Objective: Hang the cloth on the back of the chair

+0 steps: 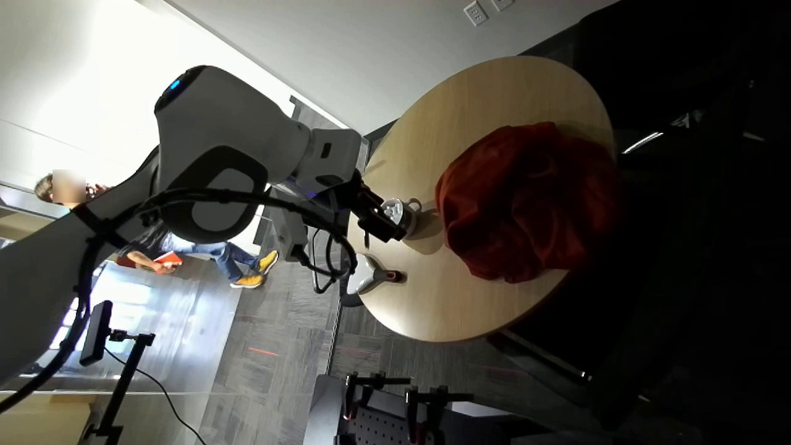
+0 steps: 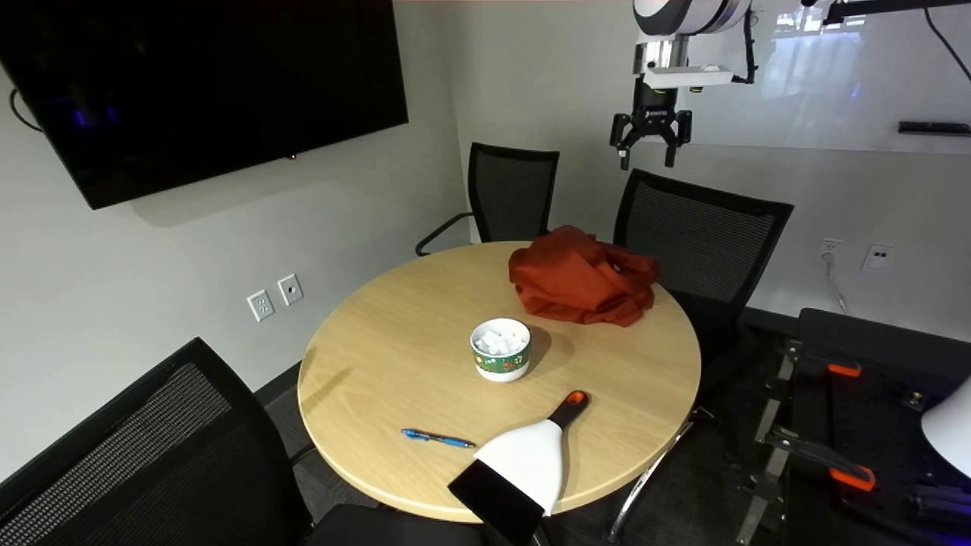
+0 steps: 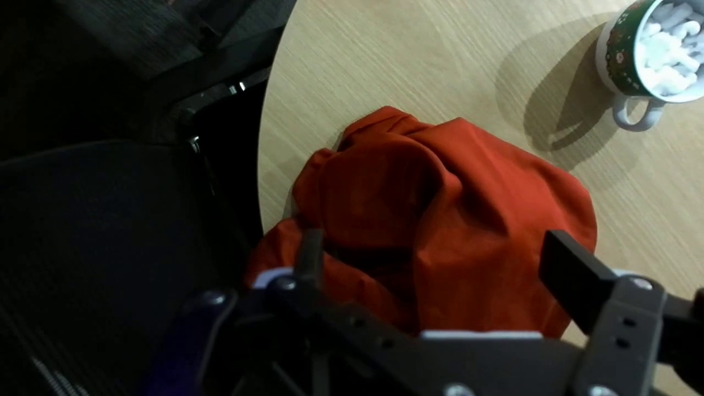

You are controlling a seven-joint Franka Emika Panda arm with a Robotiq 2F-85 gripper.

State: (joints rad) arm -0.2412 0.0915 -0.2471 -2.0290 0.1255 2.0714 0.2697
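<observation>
The black two-fingered pincer hangs released, its fingers standing wide apart, well above the round, pale wood-grained table. Beneath the pincer, a rust-red, rumpled cloth lies heaped in loose folds on the table near its edge, clear of the fingers. A black, mesh-backed chair stands lower than the pincer, at the table beside the cloth; whether cloth and chair touch, I cannot tell. Farther from the pincer than the cloth, a white, green-banded mug stands upright, holding small white pieces. Farther yet from the pincer lie a blue pen and a broad white scraper with a black handle tipped in orange, its dark end reaching past the table's edge.
</observation>
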